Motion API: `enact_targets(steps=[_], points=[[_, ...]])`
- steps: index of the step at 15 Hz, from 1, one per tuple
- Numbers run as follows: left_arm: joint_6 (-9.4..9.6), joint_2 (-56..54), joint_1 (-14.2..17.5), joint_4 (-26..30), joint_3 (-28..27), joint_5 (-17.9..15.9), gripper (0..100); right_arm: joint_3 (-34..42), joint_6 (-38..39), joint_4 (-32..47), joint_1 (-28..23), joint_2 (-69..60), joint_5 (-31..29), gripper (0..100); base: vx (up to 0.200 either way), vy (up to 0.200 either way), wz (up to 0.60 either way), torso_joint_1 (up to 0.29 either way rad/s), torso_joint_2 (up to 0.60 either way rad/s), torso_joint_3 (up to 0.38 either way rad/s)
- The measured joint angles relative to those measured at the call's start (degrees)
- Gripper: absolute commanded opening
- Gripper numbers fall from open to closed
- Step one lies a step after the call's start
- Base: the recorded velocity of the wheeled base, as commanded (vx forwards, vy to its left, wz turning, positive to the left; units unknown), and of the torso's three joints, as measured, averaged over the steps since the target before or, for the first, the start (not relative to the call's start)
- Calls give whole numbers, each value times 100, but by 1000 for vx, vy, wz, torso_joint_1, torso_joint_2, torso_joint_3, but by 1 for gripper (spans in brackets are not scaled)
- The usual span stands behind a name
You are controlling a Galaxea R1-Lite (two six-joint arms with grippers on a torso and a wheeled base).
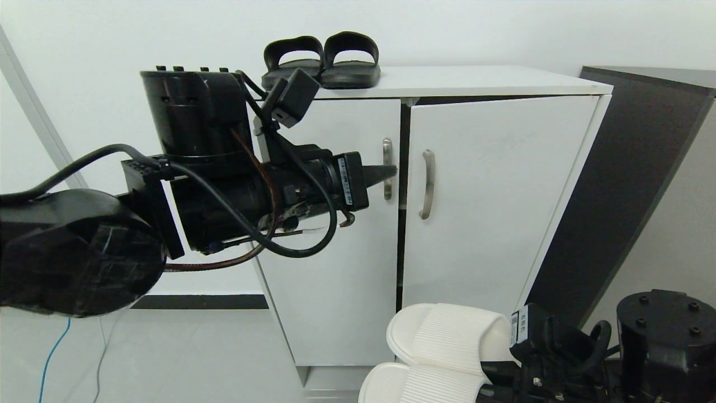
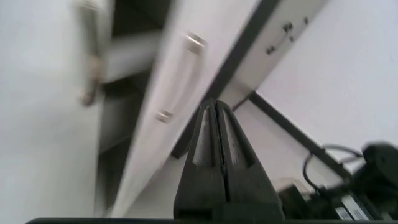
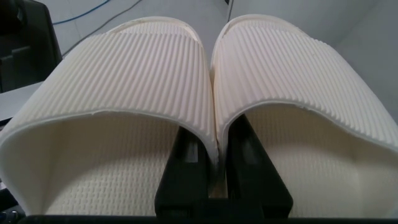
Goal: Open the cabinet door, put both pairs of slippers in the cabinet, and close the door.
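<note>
All attention on the white cabinet (image 1: 492, 78), because the doors decide everything here. The left door (image 1: 335, 291) sits flush, while the right door (image 1: 492, 196) looks a crack ajar. A dark gap runs down between them, and the left wrist view catches what looks like a shelf inside. Each door carries an upright metal bar, long axis vertical, with the left handle (image 1: 387, 176) and the right handle (image 1: 428, 183) flanking that gap. In comes the left gripper (image 1: 390, 171), level, from the robot's left, fingers pressed together on nothing, its tip lying across the left handle. Whether it touches the bar or hooks behind it, I can't tell. That arm is by far the nearer to the handles. The right gripper (image 3: 214, 149) sits low before the cabinet's foot, clamped on the white slippers (image 1: 442, 347). It pinches the two inner strap walls together so the pair rides side by side. The black slippers (image 1: 321, 59) wait on the cabinet top, above the left door. My read is that opening is the step in hand and nothing is stowed yet. The pull should run out toward the robot, crosswise to that upright bar.
</note>
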Motion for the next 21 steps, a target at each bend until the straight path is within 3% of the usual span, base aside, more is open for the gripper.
enact_targets(steps=[3,13,17,21], points=[[-179,297,134,-404,-238,22,0,0,-6,0,0,0,-2,0,0,0,0,0,0,0],[-211,1630,334,-505,-1716,46,0,55,-9,10,200,-11,-21,0,0,0,0,0,0,0],[-208,1796,236,-527,-1731,44,0,74,-9,13,226,-13,-21,0,-150,0,0,3,-1,3],[-189,1654,-15,-670,-1301,52,0,85,-9,16,247,-18,-22,0,-200,0,0,4,2,4]])
